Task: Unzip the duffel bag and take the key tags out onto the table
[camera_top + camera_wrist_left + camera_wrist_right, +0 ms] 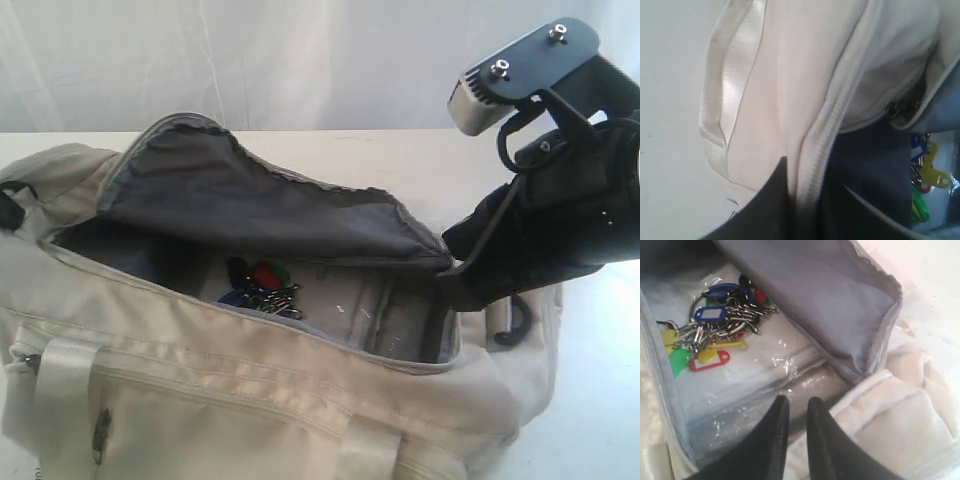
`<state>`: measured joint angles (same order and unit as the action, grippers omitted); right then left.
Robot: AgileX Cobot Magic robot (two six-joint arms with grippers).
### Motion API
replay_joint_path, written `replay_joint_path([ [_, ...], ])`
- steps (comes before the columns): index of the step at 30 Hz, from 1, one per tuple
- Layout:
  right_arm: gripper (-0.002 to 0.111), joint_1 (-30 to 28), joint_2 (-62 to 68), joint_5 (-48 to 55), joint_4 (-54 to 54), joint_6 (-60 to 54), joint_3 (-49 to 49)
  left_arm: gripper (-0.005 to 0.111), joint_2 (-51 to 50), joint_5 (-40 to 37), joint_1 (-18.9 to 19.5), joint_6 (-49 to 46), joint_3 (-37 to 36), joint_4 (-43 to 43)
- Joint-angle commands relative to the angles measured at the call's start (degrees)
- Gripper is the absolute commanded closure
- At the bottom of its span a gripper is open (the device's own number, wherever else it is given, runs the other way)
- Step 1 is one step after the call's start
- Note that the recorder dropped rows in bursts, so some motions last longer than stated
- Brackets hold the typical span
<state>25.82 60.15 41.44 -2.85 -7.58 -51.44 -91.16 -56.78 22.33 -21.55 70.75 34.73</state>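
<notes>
Key tags [715,335] (yellow, green, red and blue, on metal rings) are seen lying on clear plastic inside the unzipped duffel bag [250,390], which is set on the white desk [600,400]. The bag's zipper edge is clenched by the left hand [813,172]. The right hand [798,402] is held at the bag's open end, fingers nearly together, nothing grasped.

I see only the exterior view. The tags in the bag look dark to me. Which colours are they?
Observer: The right wrist view shows the tags blue, red, green and yellow.
Operator: What lies under them?
Observer: Clear plastic wrap over something white.
Operator: I do not see the left gripper.
Observer: The left gripper seems to pinch the bag at its zipper edge.
</notes>
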Motion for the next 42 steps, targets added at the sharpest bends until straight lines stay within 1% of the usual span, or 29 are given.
replay_joint_path([
  [1, 0.095, -0.2, -0.3, -0.4, 0.1, 0.3, 0.2, 0.107, 2.7, 1.0, 5.8, 1.3, 0.2, -3.3],
  [3, 0.095, -0.2, -0.3, -0.4, 0.1, 0.3, 0.2, 0.107, 3.4, 0.7, 7.9, 1.3, 0.2, -4.8],
  [7, 0.095, -0.2, -0.3, -0.4, 0.0, 0.3, 0.2, 0.107, 3.9, -0.5, 9.7, 1.4, 0.1, -5.2],
  [13, 0.095, -0.2, -0.3, -0.4, 0.0, 0.3, 0.2, 0.107, 3.8, -3.1, 9.5, 0.0, -0.1, -2.5],
  [15, 0.095, -0.2, -0.3, -0.4, 0.0, 0.3, 0.2, 0.107, 3.8, -4.3, 9.5, -1.6, -0.4, 0.0],
  [19, 0.095, -0.2, -0.3, -0.2, -0.1, 0.3, 0.2, 0.107, 3.8, -5.5, 9.2, -6.7, -3.1, 6.3],
  [22, 0.095, -0.2, -0.3, -0.1, -0.2, 0.3, 0.2, 0.107, 3.8, -5.5, 8.0, -8.0, -5.3, 6.1],
  [24, 0.095, -0.2, -0.3, 0.2, -0.2, 0.3, 0.2, 0.102, 3.8, -5.5, 7.3, -8.1, -6.3, 6.1],
  [26, 0.095, -0.2, -0.3, 0.4, -0.2, 0.3, 0.2, 0.09, 3.8, -5.1, 6.7, -8.2, -6.8, 5.9],
  [31, 0.095, -0.2, -0.3, 0.7, -0.2, 0.3, 0.2, 0.046, 3.8, -5.6, 5.6, -8.2, -6.8, 5.9],
  [33, 0.095, -0.2, -0.3, 0.7, -0.2, 0.3, 0.2, 0.035, 3.8, -5.4, 5.6, -8.2, -6.8, 5.9],
  [34, 0.095, -0.2, -0.3, 0.7, -0.2, 0.3, 0.2, 0.033, 3.8, -5.4, 5.6, -8.2, -6.8, 5.9],
  [36, 0.095, -0.2, -0.3, 0.6, -0.2, 0.1, 0.2, 0.033, 3.9, -5.3, 5.6, -7.2, -6.2, 5.9],
  [40, 0.095, -0.2, -0.3, 0.5, -0.6, 0.1, 0.2, 0.038, 4.8, -5.4, 5.6, -6.4, -2.3, 5.9],
  [42, 0.095, -0.2, -0.3, 0.2, -2.5, 0.0, 0.2, 0.041, 6.2, -4.3, 5.6, -6.1, -0.5, 5.9],
])
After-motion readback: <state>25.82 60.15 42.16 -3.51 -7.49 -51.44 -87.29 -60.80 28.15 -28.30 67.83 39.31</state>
